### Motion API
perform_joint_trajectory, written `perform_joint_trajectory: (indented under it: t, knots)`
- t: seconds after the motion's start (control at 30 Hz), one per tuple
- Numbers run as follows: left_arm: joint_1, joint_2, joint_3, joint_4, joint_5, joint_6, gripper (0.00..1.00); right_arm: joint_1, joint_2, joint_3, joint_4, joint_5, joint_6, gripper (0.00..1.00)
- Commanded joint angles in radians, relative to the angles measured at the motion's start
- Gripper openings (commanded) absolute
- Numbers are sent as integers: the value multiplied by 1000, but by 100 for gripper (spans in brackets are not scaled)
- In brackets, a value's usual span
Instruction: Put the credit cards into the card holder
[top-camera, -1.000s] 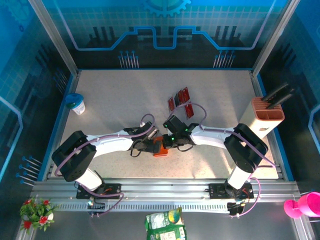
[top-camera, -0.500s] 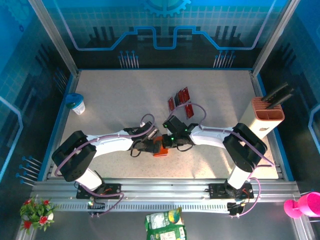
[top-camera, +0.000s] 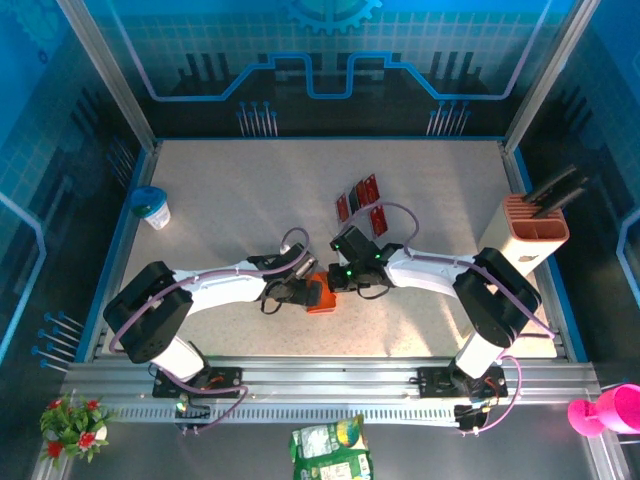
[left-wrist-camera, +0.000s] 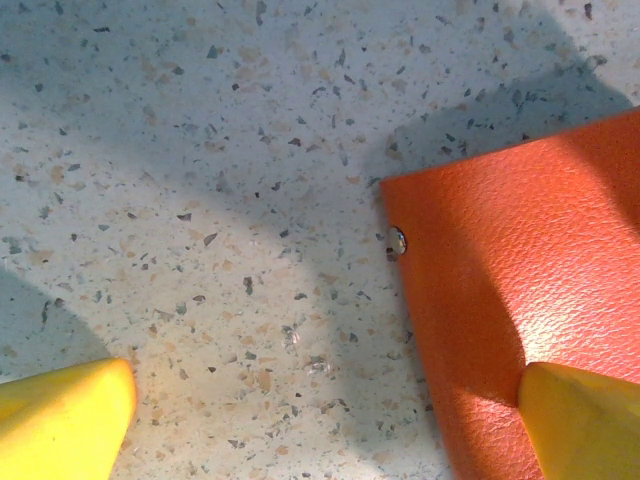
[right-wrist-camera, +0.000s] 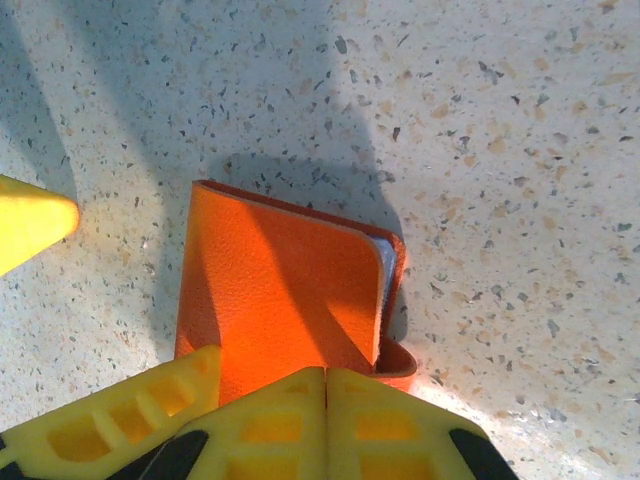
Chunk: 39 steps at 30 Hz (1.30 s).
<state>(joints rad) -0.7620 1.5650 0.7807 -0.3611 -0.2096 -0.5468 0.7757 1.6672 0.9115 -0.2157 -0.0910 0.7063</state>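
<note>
While my left pincer (left-wrist-camera: 320, 425) straddles the edge of the card holder (right-wrist-camera: 280, 290) spread wide, my right pincer (right-wrist-camera: 325, 385), closed, is nearer the credit cards (top-camera: 360, 200) upper right.

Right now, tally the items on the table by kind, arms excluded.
card holder: 1
red cards: 4
black card: 1
blue-lidded cup: 1
tool box: 1
Total: 8
</note>
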Motion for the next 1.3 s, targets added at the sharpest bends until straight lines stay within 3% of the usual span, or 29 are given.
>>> perform_joint_trajectory:
  t: [0.0, 0.63, 1.27]
  knots:
    - [0, 37, -40, -23, -4, 11, 99, -4, 25, 20, 17, -17, 5, 0]
    - [0, 37, -39, -22, -2, 9, 99, 43, 76, -26, 47, -9, 26, 0]
    - [0, 59, -44, -13, -6, -1, 99, 126, 0, -354, 295, 129, 149, 0]
